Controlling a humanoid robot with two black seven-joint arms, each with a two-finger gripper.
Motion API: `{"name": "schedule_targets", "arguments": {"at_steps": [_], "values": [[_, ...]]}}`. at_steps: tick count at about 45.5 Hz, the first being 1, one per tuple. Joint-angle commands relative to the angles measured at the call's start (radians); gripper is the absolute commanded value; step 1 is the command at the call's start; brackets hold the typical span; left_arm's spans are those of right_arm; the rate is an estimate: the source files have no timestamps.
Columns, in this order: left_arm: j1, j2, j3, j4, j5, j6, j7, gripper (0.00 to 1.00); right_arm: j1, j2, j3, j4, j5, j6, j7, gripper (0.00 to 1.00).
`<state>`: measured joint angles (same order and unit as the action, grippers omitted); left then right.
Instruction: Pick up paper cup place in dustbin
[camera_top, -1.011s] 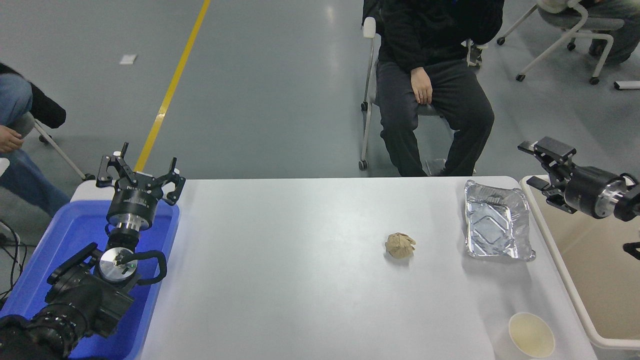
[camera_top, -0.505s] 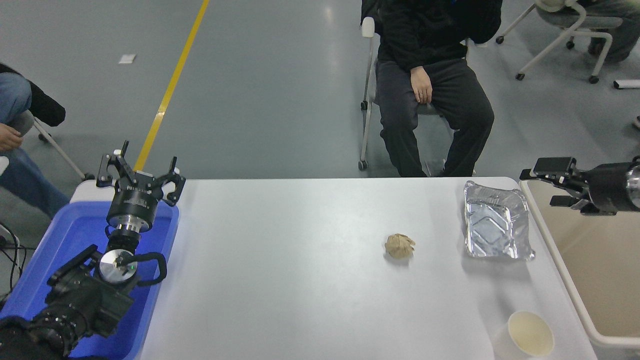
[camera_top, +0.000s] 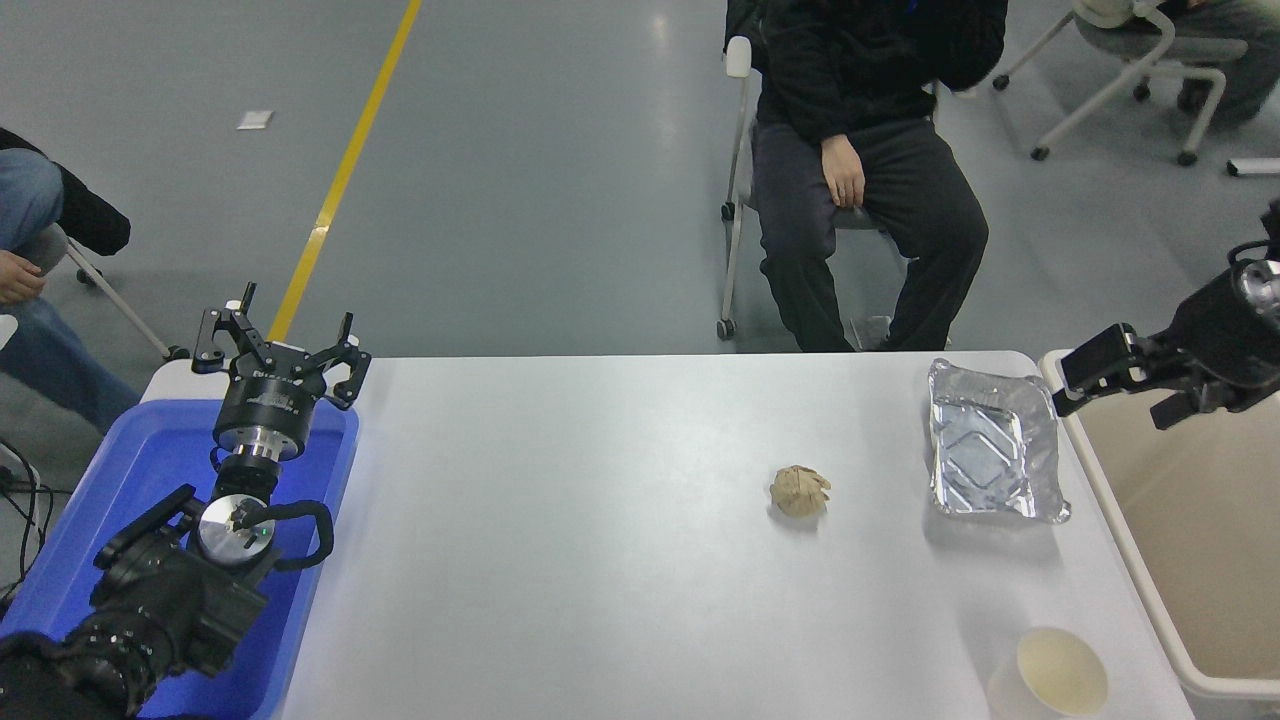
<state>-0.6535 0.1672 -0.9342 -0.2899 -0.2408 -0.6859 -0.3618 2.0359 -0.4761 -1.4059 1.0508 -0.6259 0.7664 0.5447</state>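
The paper cup (camera_top: 1061, 674), white with a cream inside, stands upright near the table's front right corner. Just right of it the beige dustbin (camera_top: 1210, 540) runs along the table's right side. My right gripper (camera_top: 1127, 386) hangs open above the dustbin's far left corner, with nothing between its fingers. It is well behind the cup and its fingers point left and slightly down. My left gripper (camera_top: 280, 345) is parked open at the far end of the blue tub (camera_top: 140, 470) on the left.
A crumpled tan paper ball (camera_top: 800, 491) lies mid-table. A silver foil tray (camera_top: 993, 442) sits at the back right, beside the dustbin. A person (camera_top: 860, 180) sits on a chair beyond the far edge; another person (camera_top: 40, 250) is at the left.
My right arm has lifted and swung, with the wrist now higher at the right edge and the fingers tilted down-left. The cup, ball, tray and left arm have not moved.
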Motion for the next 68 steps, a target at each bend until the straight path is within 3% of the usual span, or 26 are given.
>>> {"name": "schedule_targets", "arguments": {"at_steps": [1,17,32,44,57,68], "values": [[0.000,0.000,0.000,0.000,0.000,0.000,0.001,0.99,0.178,0.039,-0.010,0.020,-0.024,0.019,0.000,1.00],[0.000,0.000,0.000,0.000,0.000,-0.001,0.000,0.99,0.219,0.071,-0.028,0.074,-0.063,0.019,0.000,1.00],[0.000,0.000,0.000,0.000,0.000,-0.003,0.000,0.99,0.215,0.062,-0.148,0.103,-0.172,0.019,-0.002,1.00],[0.000,0.000,0.000,0.000,0.000,-0.001,0.001,0.99,0.098,-0.120,-0.212,0.101,-0.178,0.019,-0.002,1.00],[0.000,0.000,0.000,0.000,0.000,-0.001,0.000,0.99,0.053,-0.154,-0.189,0.101,-0.037,0.019,0.006,1.00],[0.000,0.000,0.000,0.000,0.000,-0.001,0.000,0.99,-0.069,-0.219,-0.188,0.037,0.190,0.019,0.003,1.00]]}}
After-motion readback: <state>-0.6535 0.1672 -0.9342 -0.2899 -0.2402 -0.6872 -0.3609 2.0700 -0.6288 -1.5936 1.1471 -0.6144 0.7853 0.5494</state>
